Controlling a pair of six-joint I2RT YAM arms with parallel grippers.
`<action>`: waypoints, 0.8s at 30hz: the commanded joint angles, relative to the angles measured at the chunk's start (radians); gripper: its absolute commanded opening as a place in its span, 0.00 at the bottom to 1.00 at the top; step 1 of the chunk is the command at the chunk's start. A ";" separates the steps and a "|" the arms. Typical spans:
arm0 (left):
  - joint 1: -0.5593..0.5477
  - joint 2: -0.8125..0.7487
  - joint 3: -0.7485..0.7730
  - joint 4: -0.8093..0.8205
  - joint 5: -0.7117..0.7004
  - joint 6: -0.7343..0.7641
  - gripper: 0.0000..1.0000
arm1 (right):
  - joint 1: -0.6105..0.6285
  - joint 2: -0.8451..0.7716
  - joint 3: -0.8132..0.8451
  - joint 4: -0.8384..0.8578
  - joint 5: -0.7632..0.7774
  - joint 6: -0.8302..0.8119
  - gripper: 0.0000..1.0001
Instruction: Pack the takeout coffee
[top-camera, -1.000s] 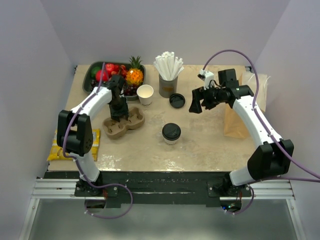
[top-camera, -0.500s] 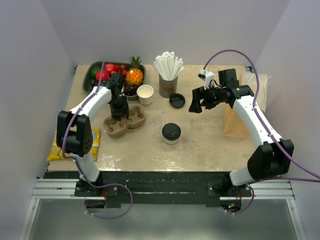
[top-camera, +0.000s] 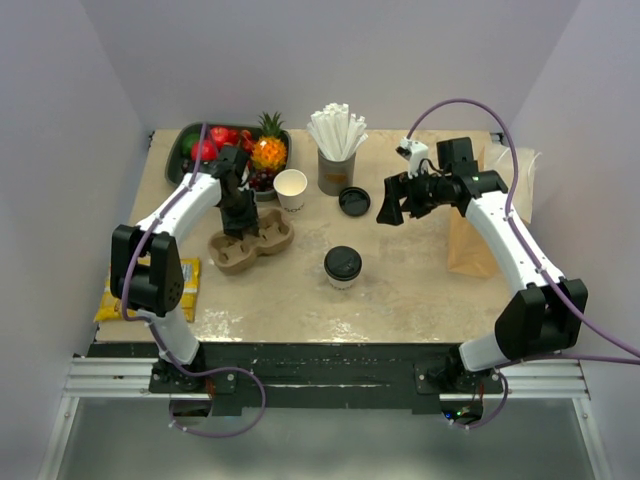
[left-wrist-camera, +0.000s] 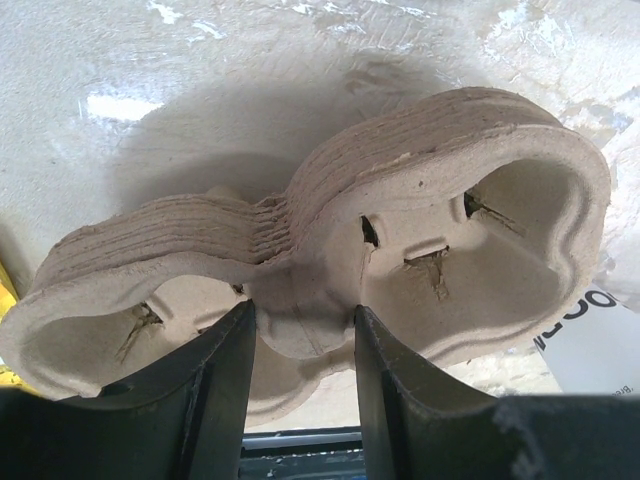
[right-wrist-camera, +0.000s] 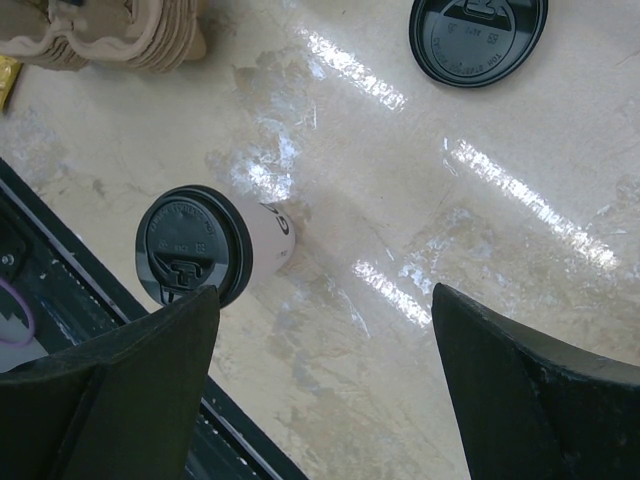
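Bright, even overhead light; glare streaks on table (right-wrist-camera: 520, 300); soft shadow behind carrier (left-wrist-camera: 330, 200); wrist views slightly soft.

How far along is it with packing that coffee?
Done: the coffee cup already wears its black lid. In hand: the left end effector is closed on the middle bridge of the pulp carrier. Left: the cup stands on the table, apart from the carrier, whose two wells are empty; the right end effector hangs open above the table, holding nothing.

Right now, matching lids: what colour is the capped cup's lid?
Black lid, clearest from the right wrist.
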 joint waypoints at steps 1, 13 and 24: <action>0.004 -0.023 -0.004 0.026 0.056 0.019 0.42 | -0.006 -0.020 -0.016 0.036 -0.024 0.011 0.90; 0.006 -0.032 -0.010 0.062 0.107 0.052 0.50 | -0.006 -0.015 -0.014 0.044 -0.030 0.016 0.90; 0.007 -0.021 -0.007 0.068 0.117 0.061 0.47 | -0.006 -0.026 -0.026 0.047 -0.032 0.019 0.90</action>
